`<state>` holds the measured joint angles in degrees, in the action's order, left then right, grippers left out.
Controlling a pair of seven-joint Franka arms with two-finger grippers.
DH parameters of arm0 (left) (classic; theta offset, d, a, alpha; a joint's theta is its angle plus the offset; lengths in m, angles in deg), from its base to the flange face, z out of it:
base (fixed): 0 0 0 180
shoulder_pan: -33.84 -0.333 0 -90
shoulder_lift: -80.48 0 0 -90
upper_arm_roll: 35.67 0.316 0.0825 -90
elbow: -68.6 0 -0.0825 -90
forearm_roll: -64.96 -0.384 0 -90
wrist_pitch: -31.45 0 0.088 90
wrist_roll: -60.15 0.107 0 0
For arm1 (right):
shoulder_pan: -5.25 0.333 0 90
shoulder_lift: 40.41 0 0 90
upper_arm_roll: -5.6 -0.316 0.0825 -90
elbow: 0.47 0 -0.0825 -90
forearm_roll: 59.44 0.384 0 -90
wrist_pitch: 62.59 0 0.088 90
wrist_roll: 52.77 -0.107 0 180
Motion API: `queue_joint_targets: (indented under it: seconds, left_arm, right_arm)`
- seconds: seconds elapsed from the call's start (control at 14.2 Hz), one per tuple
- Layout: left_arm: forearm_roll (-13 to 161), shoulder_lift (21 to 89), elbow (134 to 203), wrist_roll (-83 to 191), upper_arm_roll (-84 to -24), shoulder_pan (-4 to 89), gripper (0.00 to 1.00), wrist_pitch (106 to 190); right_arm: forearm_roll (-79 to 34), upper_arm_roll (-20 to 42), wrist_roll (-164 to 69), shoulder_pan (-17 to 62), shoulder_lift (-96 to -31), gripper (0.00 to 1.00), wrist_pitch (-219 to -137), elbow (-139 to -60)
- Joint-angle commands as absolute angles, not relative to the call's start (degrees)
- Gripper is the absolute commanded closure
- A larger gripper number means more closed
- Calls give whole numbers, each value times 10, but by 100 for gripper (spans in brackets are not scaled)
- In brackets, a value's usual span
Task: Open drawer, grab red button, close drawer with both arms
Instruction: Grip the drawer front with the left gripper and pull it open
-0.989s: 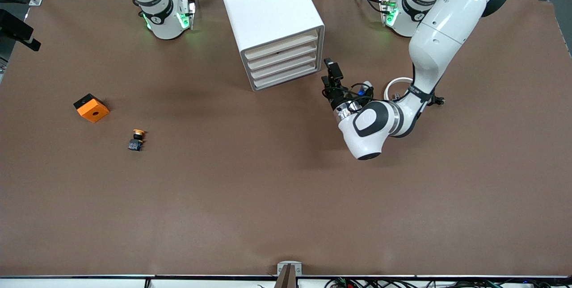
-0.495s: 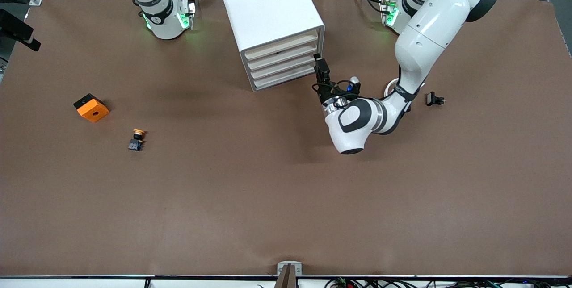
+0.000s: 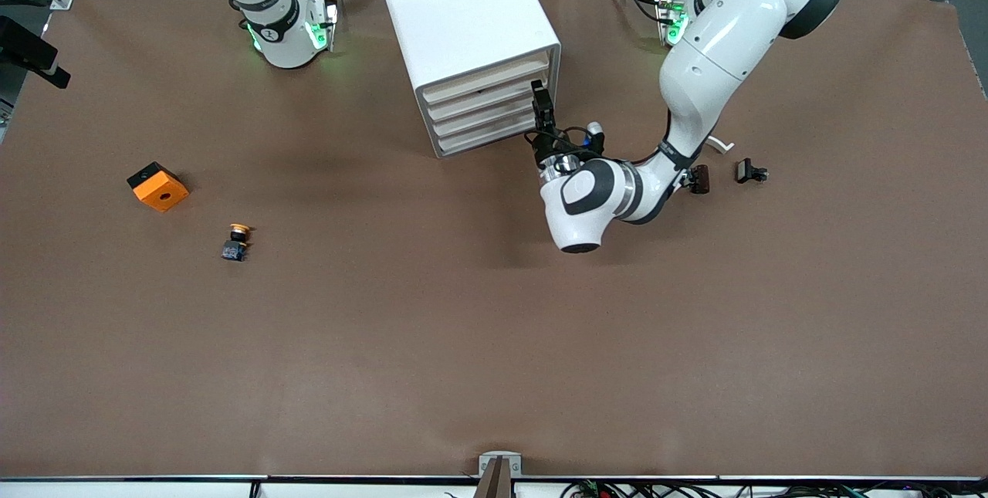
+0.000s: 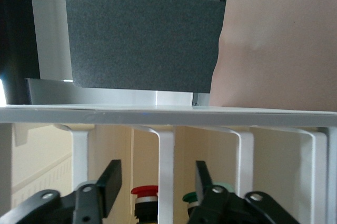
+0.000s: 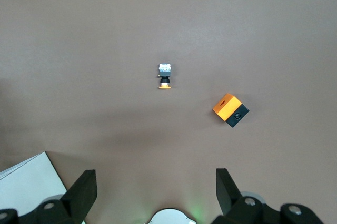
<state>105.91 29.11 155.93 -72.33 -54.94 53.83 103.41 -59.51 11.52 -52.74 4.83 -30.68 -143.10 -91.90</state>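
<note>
The white drawer cabinet [image 3: 463, 27] stands at the table's back middle with all its drawers shut. My left gripper [image 3: 539, 107] is open at the drawer fronts, at the end toward the left arm. In the left wrist view the left gripper [image 4: 158, 174] straddles a white upright bar of the cabinet [image 4: 158, 109]. A red-capped button [image 4: 144, 191] shows in a gap beside that bar, inside the cabinet, with a green-capped one [image 4: 190, 198] in the gap beside it. My right gripper [image 5: 155, 179] is open and empty, high over the table, and waits.
A yellow-orange-capped button [image 3: 235, 242] and an orange cube with a hole [image 3: 157, 186] lie toward the right arm's end; both show in the right wrist view, button [image 5: 165, 75] and cube [image 5: 230, 110]. Small dark parts [image 3: 701, 178] [image 3: 749, 171] lie near the left arm.
My left arm has swung toward the cabinet, bringing its open gripper up to the drawer fronts. The right arm has not moved.
</note>
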Motion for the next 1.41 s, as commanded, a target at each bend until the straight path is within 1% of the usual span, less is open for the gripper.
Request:
queue_joint_targets:
  seconds: [0.0,0.14,0.28,0.64,0.85,0.92,1.06,1.13,1.2,1.27,1.34]
  left_arm:
    - [1065,282,1546,-729,-548,551,55,1023]
    - [1065,282,1548,-729,-548,556,75,1023]
    - [1065,282,1546,-729,-548,555,83,1023]
    - [1064,281,1546,-729,-544,555,84,1024]
    - [1067,282,1544,-729,-543,549,85,1024]
    - [1068,282,1544,-731,-542,547,84,1024]
    - [1070,283,1541,-732,-537,532,84,1024]
    - [1072,282,1532,-731,-535,525,84,1024]
    - [1073,282,1525,-730,-533,520,84,1024]
    - [1074,282,1521,-730,-528,516,84,1024]
    - [1074,282,1517,-730,-526,511,84,1024]
  right_arm:
    - [-593,115,-536,48,-298,0,-1430,-923]
    - [-593,115,-537,48,-298,0,-1430,-923]
    - [-593,115,-539,48,-299,0,-1430,-923]
    - [-593,115,-537,50,-313,0,-1425,-913]
    - [-593,114,-540,54,-335,0,-1425,-912]
    - [-593,114,-536,54,-348,0,-1425,-913]
    - [-593,114,-536,57,-393,0,-1426,-910]
    - [-593,114,-534,58,-398,0,-1430,-910]
    - [-593,114,-533,55,-411,0,-1434,-910]
    - [-594,114,-532,54,-439,0,-1428,-906]
    - [-594,115,-522,54,-445,0,-1430,-900]
